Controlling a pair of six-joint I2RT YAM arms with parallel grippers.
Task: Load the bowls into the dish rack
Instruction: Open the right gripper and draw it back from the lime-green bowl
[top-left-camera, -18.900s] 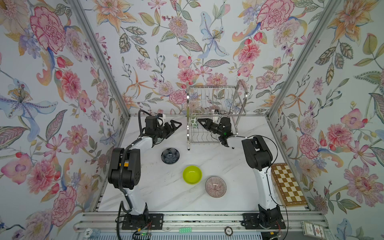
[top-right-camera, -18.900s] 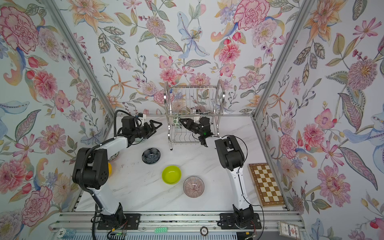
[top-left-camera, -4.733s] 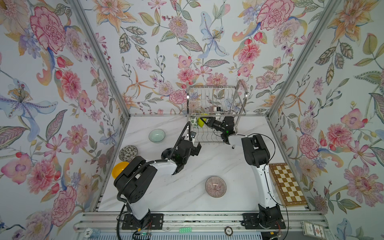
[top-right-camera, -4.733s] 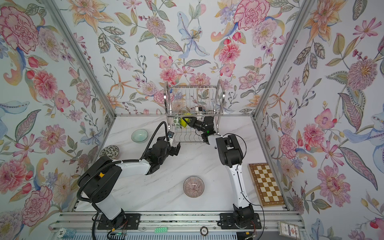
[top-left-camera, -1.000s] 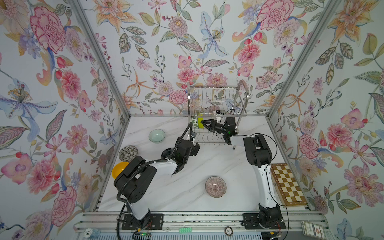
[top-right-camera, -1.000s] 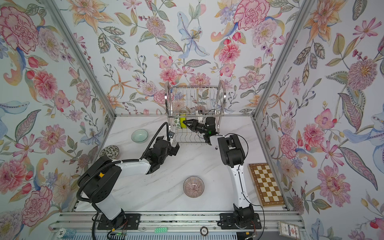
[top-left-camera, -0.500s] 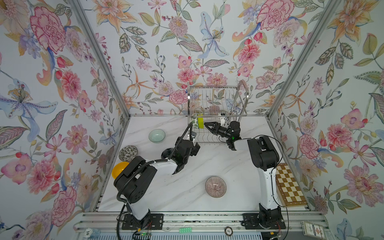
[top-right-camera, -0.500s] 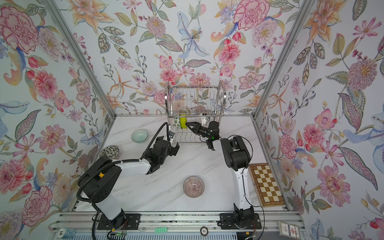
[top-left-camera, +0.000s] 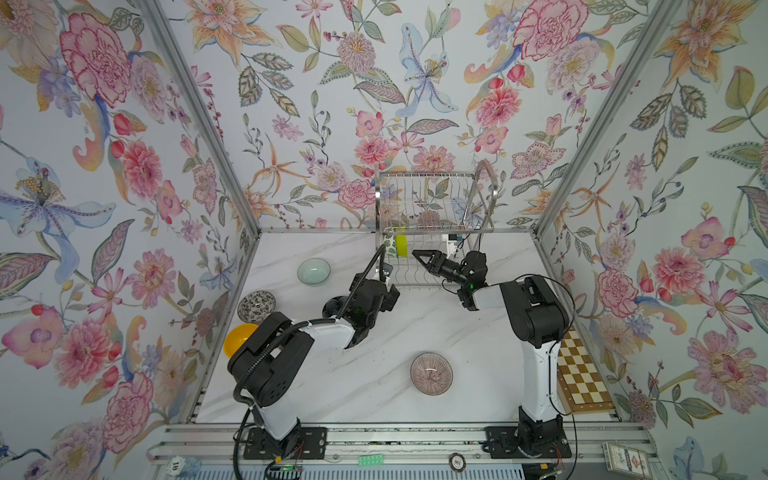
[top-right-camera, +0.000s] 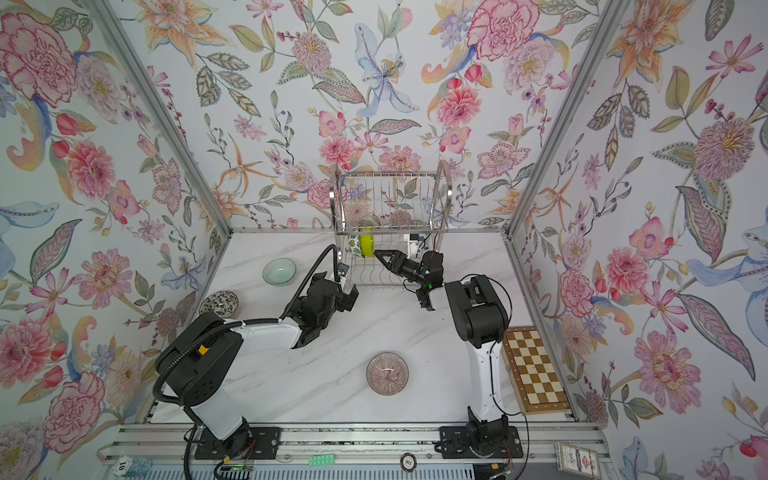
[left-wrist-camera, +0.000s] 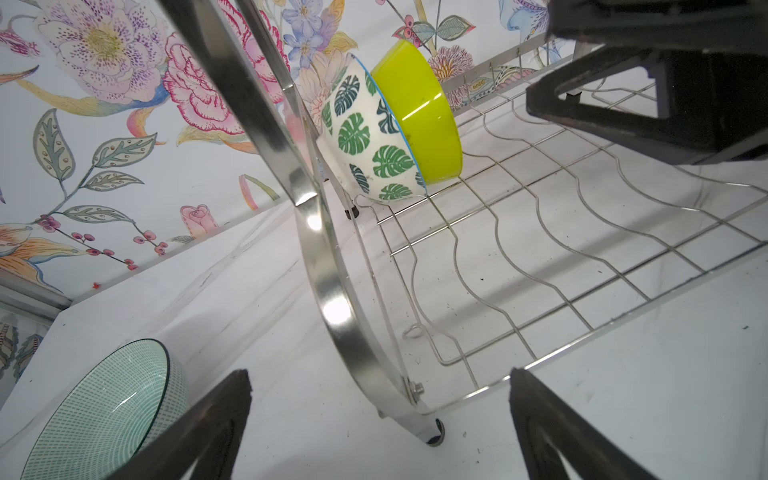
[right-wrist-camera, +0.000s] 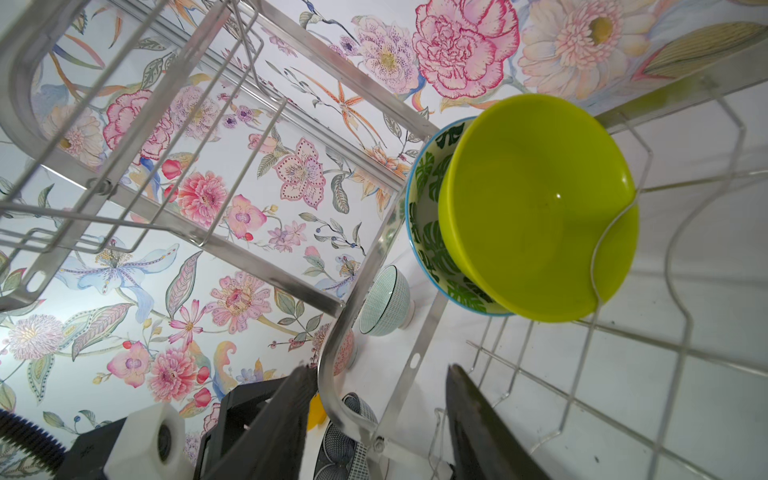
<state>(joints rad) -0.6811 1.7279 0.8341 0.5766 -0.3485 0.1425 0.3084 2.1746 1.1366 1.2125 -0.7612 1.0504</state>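
Note:
The dish rack (top-left-camera: 434, 195) stands at the back wall. On its lower tier the lime green bowl (right-wrist-camera: 536, 208) leans on edge against the green-leaf white bowl (left-wrist-camera: 365, 141). My right gripper (top-left-camera: 417, 255) hangs open and empty just in front of the lime bowl, apart from it. My left gripper (left-wrist-camera: 380, 380) is wide open at the rack's front left foot, holding nothing. The dark navy bowl (right-wrist-camera: 345, 440) lies under the left arm. On the table are the celadon bowl (top-left-camera: 313, 272), speckled bowl (top-left-camera: 257, 306), orange-yellow bowl (top-left-camera: 239, 338) and pink striped bowl (top-left-camera: 431, 373).
A wooden chessboard (top-left-camera: 584, 380) lies along the right wall beside the right arm's base. The rack's wavy wire floor (left-wrist-camera: 561, 249) runs rightward from the two bowls. Flowered walls close the table (top-left-camera: 415, 328) on three sides.
The right gripper's jaws have spread and it has drawn back from the lime bowl, which stays on edge in the rack. The left arm has also moved.

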